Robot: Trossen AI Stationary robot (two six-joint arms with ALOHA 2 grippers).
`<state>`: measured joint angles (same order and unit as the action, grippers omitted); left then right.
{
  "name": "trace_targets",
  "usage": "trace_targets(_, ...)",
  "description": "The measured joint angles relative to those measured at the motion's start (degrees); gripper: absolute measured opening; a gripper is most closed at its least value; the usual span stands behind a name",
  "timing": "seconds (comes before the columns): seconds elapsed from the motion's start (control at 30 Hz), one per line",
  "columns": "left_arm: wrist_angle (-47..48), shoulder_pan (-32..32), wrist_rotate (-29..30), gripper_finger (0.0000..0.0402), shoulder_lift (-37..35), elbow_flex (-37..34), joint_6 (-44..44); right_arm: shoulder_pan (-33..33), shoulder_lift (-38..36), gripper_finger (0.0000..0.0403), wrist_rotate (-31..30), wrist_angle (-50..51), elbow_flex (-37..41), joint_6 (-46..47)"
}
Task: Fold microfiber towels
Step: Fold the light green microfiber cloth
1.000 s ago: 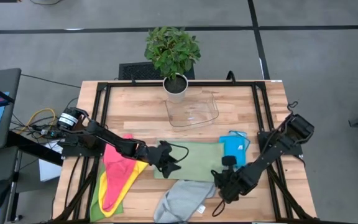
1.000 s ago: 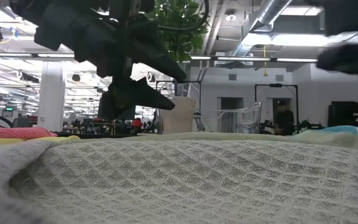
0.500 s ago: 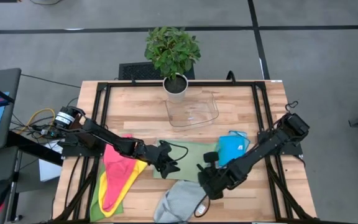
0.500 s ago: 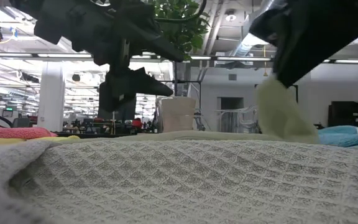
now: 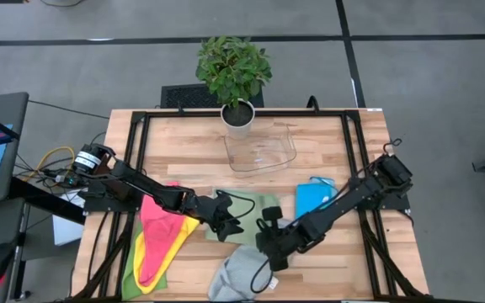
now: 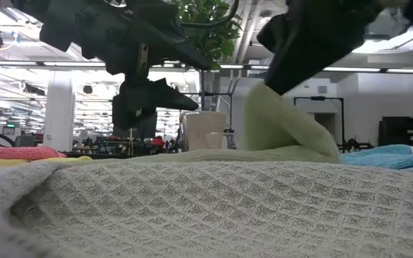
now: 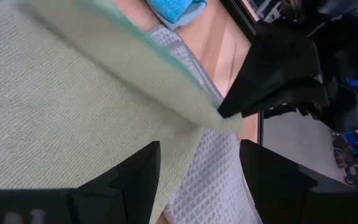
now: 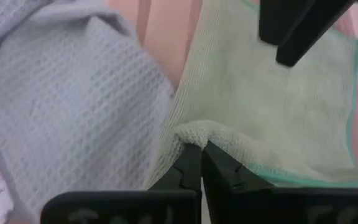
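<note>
Wood table (image 5: 183, 139) w/ black frame, plant (image 5: 234, 71) and clear tray (image 5: 262, 151) at the far edge, open-plan room behind in the low view. Biggest change over the last sec: my right gripper (image 5: 269, 249) has swept from the right side of the green towel (image 5: 263, 206) toward its left, dragging the pinched corner along, so the right part of the towel is now lifted and doubling over the rest. Right fingers (image 8: 194, 168) are pressed together on that corner; low view shows the cloth hanging as a raised flap under the gripper. Left gripper (image 5: 226, 217) hasn't moved, fingers (image 7: 272, 174) spread, hovering over the towel's left edge. I read this as fold 1 about halfway across. Grey towel (image 5: 244, 273) lies crumpled at the near edge, just beside the right gripper; blue towel (image 5: 314, 202) sits right of the green one; pink (image 5: 154, 223), yellow (image 5: 183, 231) and another green towel (image 5: 154, 282) are piled at left, all but the blue one not yet folded.
</note>
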<state>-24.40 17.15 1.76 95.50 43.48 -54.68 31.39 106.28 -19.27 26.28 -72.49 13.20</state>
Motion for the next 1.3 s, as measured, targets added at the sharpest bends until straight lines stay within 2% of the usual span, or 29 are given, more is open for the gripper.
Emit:
trace_targets(0.37,0.0,0.0,0.0,0.0212,0.0,0.0,0.0,-2.7,0.0,0.0029,0.3,-4.0,0.0,-1.7)
trace_targets(0.8,0.0,0.0,0.0,0.0212,0.0,0.0,-0.1,-3.8,0.9,0.0033,4.8,-7.6,0.0,-3.1)
trace_targets(1.07,-0.5,0.0,-0.5,0.0212,0.0,0.0,-1.0,-4.0,5.2,0.0074,5.3,-9.5,0.1,-2.1)
trace_targets(1.3,-0.6,0.0,-2.0,0.0212,0.0,0.0,-1.7,-5.8,5.4,0.0112,5.0,-10.5,0.1,-1.0)
